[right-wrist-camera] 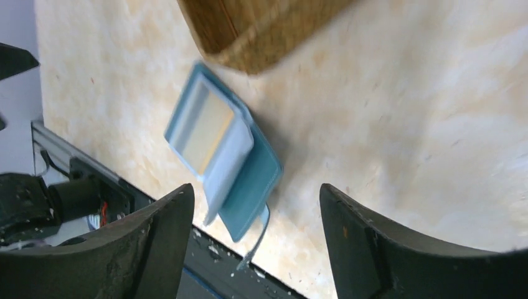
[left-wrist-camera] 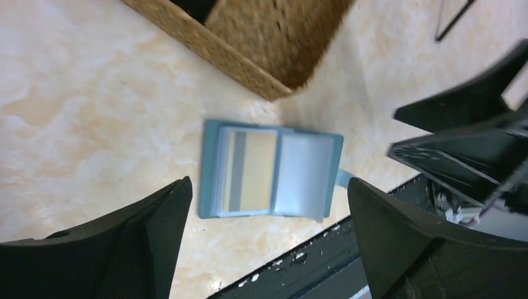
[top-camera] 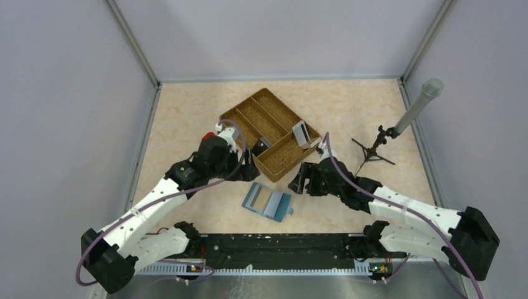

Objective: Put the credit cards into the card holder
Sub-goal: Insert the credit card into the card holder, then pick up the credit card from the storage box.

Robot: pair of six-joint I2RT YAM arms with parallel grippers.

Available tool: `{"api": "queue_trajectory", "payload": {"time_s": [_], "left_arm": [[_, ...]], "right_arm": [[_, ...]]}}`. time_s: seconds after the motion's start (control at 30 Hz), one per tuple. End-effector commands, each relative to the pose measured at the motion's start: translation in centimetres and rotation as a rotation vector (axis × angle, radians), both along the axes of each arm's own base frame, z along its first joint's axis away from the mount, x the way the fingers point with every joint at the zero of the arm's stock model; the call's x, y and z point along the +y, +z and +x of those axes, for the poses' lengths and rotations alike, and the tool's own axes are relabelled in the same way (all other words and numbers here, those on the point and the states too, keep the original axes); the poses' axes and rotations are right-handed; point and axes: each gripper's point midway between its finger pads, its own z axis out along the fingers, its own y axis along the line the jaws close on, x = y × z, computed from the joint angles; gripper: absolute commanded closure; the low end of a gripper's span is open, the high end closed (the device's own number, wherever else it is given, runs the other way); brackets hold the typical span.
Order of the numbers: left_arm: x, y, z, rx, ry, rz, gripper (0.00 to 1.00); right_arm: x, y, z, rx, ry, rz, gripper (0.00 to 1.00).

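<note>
Two grippers, both with jaws spread wide and holding nothing: left gripper hangs just far-left of the card holder, right gripper just far-right of it. Card holder lies open on the table towards the near edge, just beside the near corner of the woven tray, with a tan card seated in its left panel. Two pale cards lean at the tray's right side.

Pale grey walls w/ metal corner posts; beige marbled tabletop.
</note>
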Motion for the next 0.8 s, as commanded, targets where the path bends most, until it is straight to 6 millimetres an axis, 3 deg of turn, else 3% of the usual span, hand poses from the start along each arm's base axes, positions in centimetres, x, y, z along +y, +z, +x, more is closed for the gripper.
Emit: {"api": "queue_trajectory", "payload": {"time_s": [0.0, 0.13, 0.27, 0.37, 0.53, 0.77], "left_arm": [[2.0, 2.4, 1.6, 0.009, -0.032, 0.042, 0.01], [4.7, 3.8, 4.8, -0.034, 0.041, 0.122, 0.01], [7.6, 3.7, 7.1, -0.106, 0.145, 0.218, 0.01], [9.4, 3.2, 8.0, -0.153, 0.211, 0.290, 0.01], [9.5, 1.9, 7.9, -0.139, 0.202, 0.307, 0.01], [9.0, 1.8, 7.5, -0.137, 0.172, 0.281, 0.01]], "right_arm": [[-3.4, 4.8, 2.8, -0.169, 0.021, -0.161, 0.25], [-5.0, 7.4, 6.7, -0.217, -0.044, -0.241, 0.20], [-4.8, 10.3, 11.6, -0.271, -0.145, -0.277, 0.20], [-4.8, 10.5, 15.3, -0.289, -0.245, -0.338, 0.20], [-3.9, 9.8, 20.3, -0.250, -0.398, -0.338, 0.25], [-3.1, 7.3, 24.4, -0.185, -0.550, -0.333, 0.23]]}}
